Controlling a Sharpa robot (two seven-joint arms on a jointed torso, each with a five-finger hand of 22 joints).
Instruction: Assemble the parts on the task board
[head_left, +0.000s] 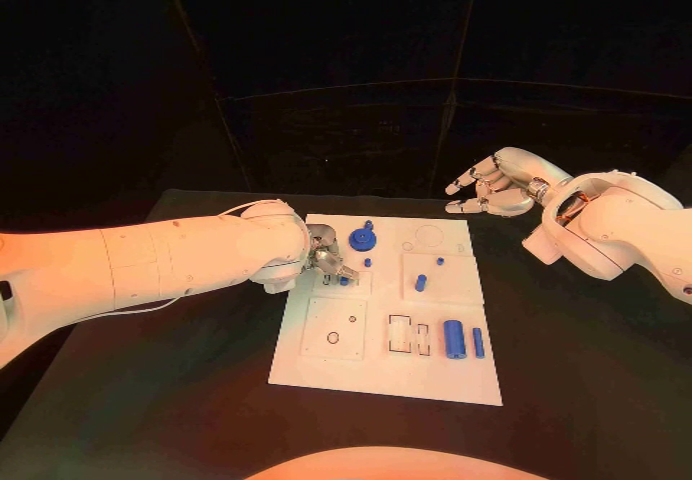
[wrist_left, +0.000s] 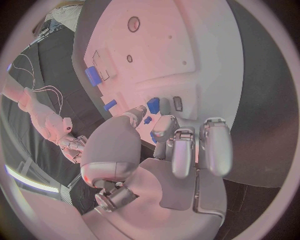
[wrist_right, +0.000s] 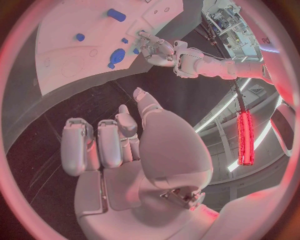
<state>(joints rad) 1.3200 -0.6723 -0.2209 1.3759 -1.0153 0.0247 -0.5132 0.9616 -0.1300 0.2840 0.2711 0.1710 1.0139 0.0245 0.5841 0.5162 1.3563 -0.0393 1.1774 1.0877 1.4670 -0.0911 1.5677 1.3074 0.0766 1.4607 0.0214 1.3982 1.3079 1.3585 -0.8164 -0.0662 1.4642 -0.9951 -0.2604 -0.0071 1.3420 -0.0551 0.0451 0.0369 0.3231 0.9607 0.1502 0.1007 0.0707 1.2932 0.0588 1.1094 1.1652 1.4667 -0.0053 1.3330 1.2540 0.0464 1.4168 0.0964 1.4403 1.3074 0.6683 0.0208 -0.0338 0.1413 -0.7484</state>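
The white task board (head_left: 433, 375) lies in the middle of the black table. My left hand (head_left: 326, 258) is low over the board's far left part. Its thumb and a finger are around a blue block (wrist_left: 153, 105) that stands by two slots. A round blue part (head_left: 364, 240) sits just right of that hand, with a small blue peg (head_left: 366, 262) below it. A short blue cylinder (head_left: 421, 283), a thick blue cylinder (head_left: 454, 338) and a thin blue bar (head_left: 477, 342) lie further right. My right hand (head_left: 490, 185) hangs in the air beyond the board's far right corner, fingers apart, holding nothing.
The board (wrist_right: 69, 65) has rectangular recesses (head_left: 408, 335) and a round hole (head_left: 333, 338) in its near half. Bare black table (head_left: 577, 380) lies on both sides of the board. My left forearm (head_left: 159, 262) crosses the table's left side.
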